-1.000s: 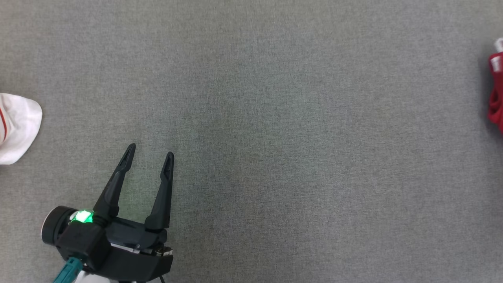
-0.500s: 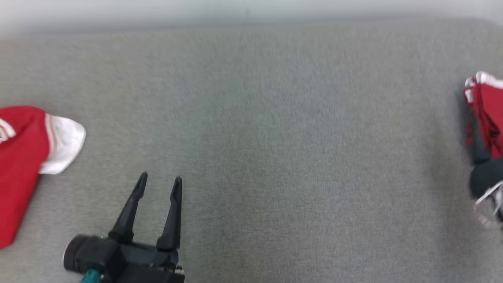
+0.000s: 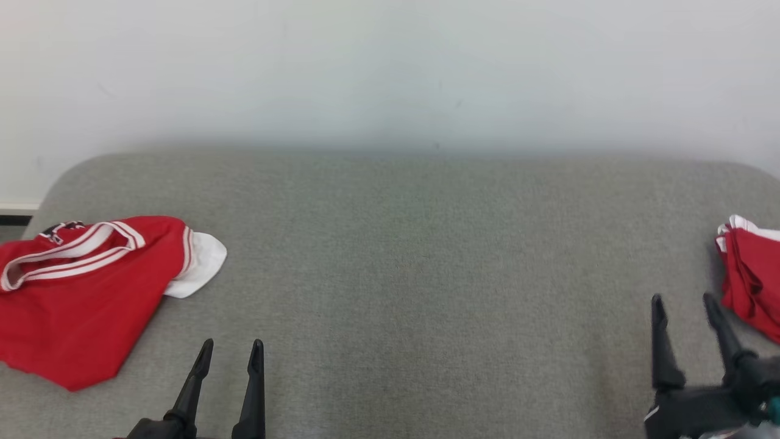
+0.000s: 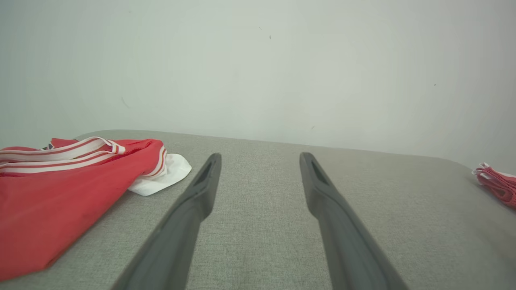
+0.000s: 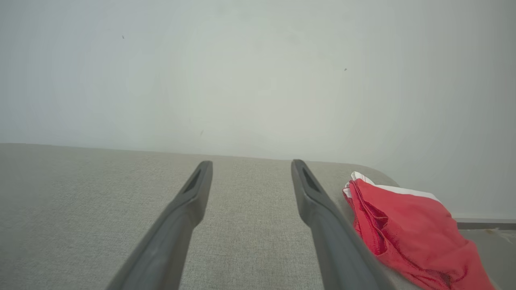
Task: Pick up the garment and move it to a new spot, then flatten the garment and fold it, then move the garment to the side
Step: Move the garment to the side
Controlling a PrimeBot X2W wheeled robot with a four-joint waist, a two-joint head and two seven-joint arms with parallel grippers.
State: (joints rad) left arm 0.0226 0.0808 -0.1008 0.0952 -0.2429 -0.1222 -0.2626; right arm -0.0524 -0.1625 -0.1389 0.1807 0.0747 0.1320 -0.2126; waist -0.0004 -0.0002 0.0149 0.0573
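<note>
Since the left jaws and the right jaws both stand wide and empty over the grey bench (image 3: 426, 256), nothing is in hand yet. The red garment (image 3: 79, 299) with white stripes lies rumpled at the bench's left end, near the left jaws; picking, flattening, folding and setting aside all seem left to do. A folded red pile (image 3: 752, 280) at the right edge looks finished.

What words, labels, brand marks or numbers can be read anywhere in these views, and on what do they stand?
None can be read.
The red garment on the left shows only white stripes; a dark mark at its collar is too small to read.
The red bundle on the right, the grey surface and the wall bear no text.
</note>
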